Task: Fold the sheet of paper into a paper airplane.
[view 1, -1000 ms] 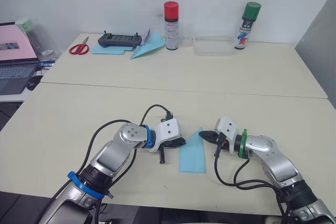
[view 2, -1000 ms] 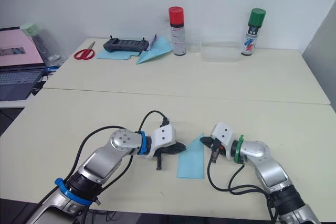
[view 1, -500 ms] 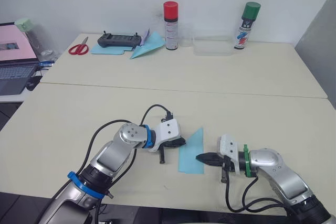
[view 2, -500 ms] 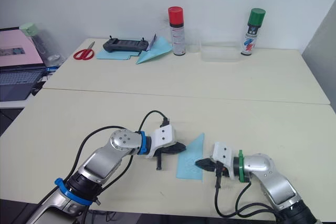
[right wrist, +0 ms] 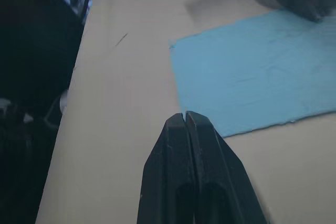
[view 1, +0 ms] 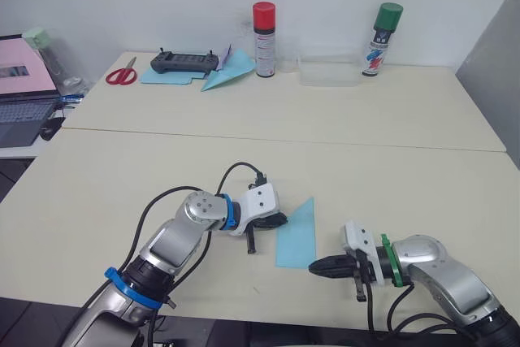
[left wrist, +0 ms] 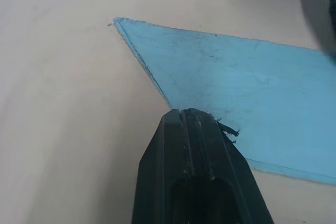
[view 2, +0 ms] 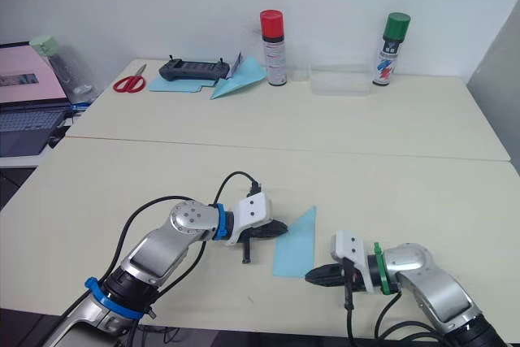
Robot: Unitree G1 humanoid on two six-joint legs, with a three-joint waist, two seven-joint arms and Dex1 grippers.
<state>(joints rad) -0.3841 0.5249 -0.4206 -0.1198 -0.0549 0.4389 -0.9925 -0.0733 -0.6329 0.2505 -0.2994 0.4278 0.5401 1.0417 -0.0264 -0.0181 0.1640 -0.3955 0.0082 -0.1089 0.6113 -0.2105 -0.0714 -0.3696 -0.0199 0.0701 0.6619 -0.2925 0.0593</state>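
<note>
Left gripper (view 1: 279, 221): black fingers pressed together, tips resting on the left long edge of the sheet of paper (view 1: 297, 236), nothing clamped between them. Sheet of paper: light blue, lying flat on the pale surface (view 1: 122, 176) near its front edge, between the two grippers; long axis running from the front edge away toward the far side, its far end cut on a slant and coming to a point at the far right corner, its near end square. Right gripper (view 1: 314, 266): fingers shut tight with no gap, empty, lying low over the surface just beside the sheet's near right corner, tips aimed leftward toward it; whether they touch the paper cannot be told.
</note>
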